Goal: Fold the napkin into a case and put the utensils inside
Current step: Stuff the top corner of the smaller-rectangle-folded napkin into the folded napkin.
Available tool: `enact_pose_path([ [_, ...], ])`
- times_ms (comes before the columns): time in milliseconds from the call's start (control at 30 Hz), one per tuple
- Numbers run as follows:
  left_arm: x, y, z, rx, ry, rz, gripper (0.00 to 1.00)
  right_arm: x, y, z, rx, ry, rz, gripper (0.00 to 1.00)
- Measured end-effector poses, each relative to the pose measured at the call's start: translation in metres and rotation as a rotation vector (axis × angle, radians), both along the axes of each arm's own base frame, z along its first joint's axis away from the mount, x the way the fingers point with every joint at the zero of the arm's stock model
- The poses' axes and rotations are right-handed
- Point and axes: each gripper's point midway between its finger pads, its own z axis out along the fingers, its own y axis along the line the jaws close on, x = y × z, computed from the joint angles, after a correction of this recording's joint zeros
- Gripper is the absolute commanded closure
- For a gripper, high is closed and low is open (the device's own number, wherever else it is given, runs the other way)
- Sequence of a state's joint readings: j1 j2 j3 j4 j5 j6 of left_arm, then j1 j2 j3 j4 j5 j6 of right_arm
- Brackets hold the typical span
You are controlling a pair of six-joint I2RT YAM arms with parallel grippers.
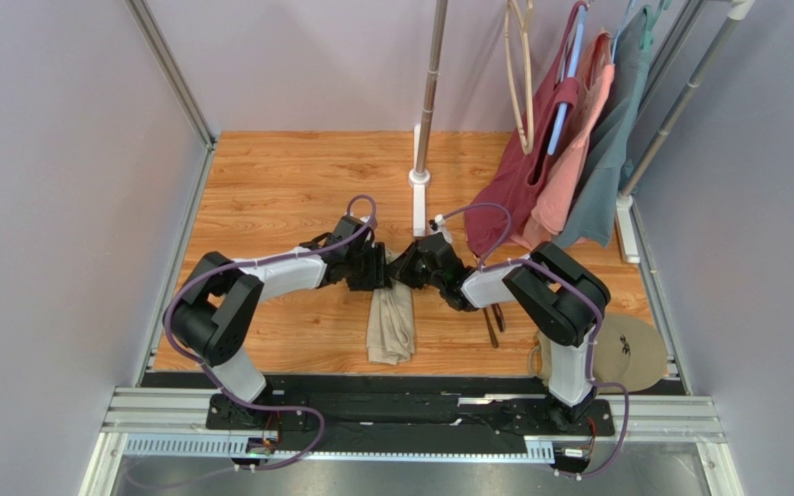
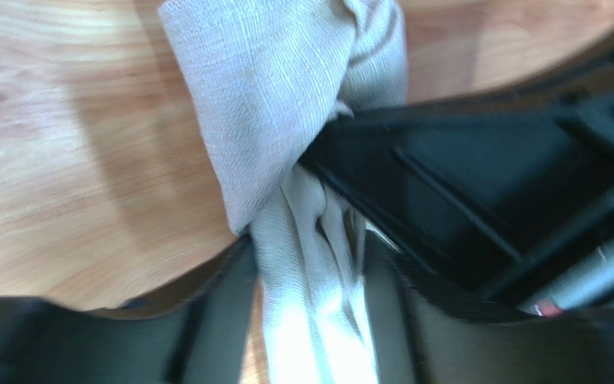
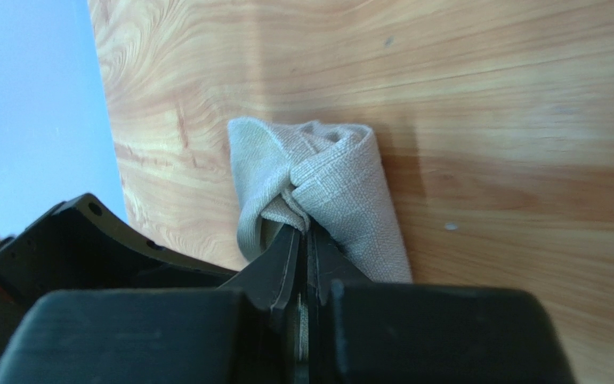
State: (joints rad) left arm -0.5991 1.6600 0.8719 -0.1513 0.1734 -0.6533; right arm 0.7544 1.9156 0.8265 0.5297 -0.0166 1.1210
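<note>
The beige-tan napkin [image 1: 391, 322] is bunched into a narrow strip. Its near end lies on the wooden table and its far end is lifted between both grippers. My left gripper [image 1: 378, 271] is closing on the napkin's top; in the left wrist view the cloth [image 2: 286, 112] runs down between my fingers [image 2: 224, 312]. My right gripper [image 1: 408, 271] meets it from the right, its jaws pinched shut on a fold of the napkin [image 3: 326, 176]. The dark utensils [image 1: 494, 320] lie on the table under my right forearm, partly hidden. No finished case shows.
A round tan disc [image 1: 624, 351] lies at the near right. Maroon, salmon and grey-teal garments [image 1: 567, 155] hang from a rack at the back right. A metal pole [image 1: 429, 93] stands on a white base behind the grippers. Grey walls close both sides.
</note>
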Motion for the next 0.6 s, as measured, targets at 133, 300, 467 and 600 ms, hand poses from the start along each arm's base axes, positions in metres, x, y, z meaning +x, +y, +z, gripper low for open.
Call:
enact_pose_path([
  [133, 0.002, 0.004, -0.003, 0.015, 0.003, 0.032, 0.59, -0.005, 0.006, 0.002, -0.008, -0.005, 0.045, 0.74],
  [300, 0.003, 0.005, -0.007, 0.006, 0.005, 0.051, 0.77, -0.008, 0.007, 0.003, -0.006, -0.013, 0.09, 0.63],
  [467, 0.002, 0.002, -0.007, -0.023, -0.001, 0.057, 0.86, -0.01, 0.006, 0.006, 0.014, -0.013, 0.149, 0.58],
  [600, 0.0, 0.001, -0.007, -0.053, -0.002, 0.069, 0.94, -0.012, 0.005, 0.008, 0.015, -0.024, 0.194, 0.52],
])
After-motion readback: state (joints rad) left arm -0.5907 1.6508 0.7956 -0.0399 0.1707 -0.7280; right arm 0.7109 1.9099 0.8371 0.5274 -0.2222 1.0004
